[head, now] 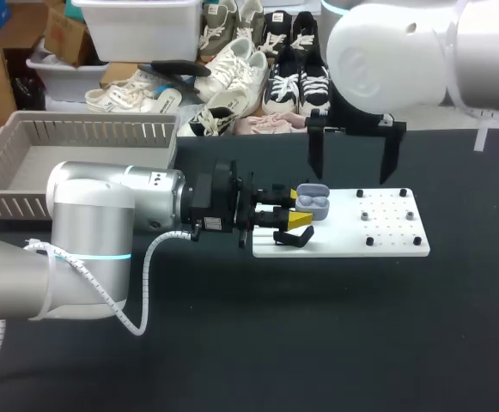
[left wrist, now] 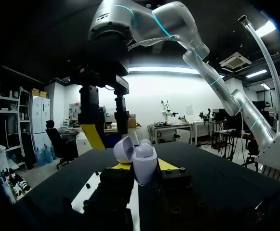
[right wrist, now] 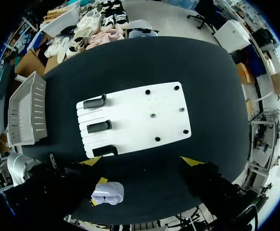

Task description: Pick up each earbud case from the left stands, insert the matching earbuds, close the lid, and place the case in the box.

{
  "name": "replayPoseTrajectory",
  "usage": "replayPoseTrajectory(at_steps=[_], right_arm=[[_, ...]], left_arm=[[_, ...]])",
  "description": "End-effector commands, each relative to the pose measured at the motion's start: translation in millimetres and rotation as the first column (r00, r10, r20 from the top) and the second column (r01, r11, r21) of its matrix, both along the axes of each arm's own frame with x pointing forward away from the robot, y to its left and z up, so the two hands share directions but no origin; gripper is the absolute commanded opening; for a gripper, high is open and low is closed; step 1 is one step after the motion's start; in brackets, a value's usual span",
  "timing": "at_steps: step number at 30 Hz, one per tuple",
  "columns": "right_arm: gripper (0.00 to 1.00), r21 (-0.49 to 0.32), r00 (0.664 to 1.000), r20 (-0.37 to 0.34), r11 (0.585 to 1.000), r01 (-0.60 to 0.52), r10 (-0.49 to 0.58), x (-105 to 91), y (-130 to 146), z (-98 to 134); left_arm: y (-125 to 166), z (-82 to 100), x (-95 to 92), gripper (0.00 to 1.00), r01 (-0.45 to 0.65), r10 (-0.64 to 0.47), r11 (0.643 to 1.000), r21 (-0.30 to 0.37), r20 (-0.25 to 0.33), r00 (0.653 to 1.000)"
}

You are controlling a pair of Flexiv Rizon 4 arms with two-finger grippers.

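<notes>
so the left gripper (head: 294, 209) has its jaws clamped on the lavender earbud case (head: 315, 202), a bit right of centre in the head view near the left end of the white board (head: 391, 230). can't tell if it's over the board or just beside it. the lid is flipped open and facing up, i'd guess still to be closed now both buds are in. the right gripper (head: 352, 167) hangs over the board, upper right of centre, jaws wide apart and holding nothing, probably ready to close the lid. in the right wrist view the three black stands (right wrist: 99, 126) are bare. there are small dark bits (head: 365, 215) on the board's right half, buds or pegs, no idea. the grey basket (head: 86, 129) sits upper left on the table (head: 318, 335), well apart from the case.
</notes>
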State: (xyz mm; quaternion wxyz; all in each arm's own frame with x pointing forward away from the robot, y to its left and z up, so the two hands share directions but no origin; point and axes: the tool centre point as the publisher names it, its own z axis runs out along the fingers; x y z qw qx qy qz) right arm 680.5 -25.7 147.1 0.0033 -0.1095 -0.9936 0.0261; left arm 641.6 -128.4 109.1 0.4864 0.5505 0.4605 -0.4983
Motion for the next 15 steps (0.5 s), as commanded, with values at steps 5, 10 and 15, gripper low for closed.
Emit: replayPoseTrajectory(at_steps=[5,10,15], right_arm=[[1.00,0.006,1.000,0.011,1.000,-0.009,0.009,-16.2,1,-3],[1.00,0.012,1.000,0.011,1.000,-0.021,0.021,-21.5,7,-2],[1.00,0.017,0.999,0.017,0.999,-0.028,0.028,-26.8,7,3]], left_arm=[[0,-0.5,0.6,0.00,0.001,-0.001,1.000,-0.001,0.000,1.000],[0,-0.5,0.6,0.00,0.001,-0.001,1.000,-0.001,0.000,1.000],[0,-0.5,0.6,0.00,0.001,-0.001,1.000,-0.001,0.000,1.000]])
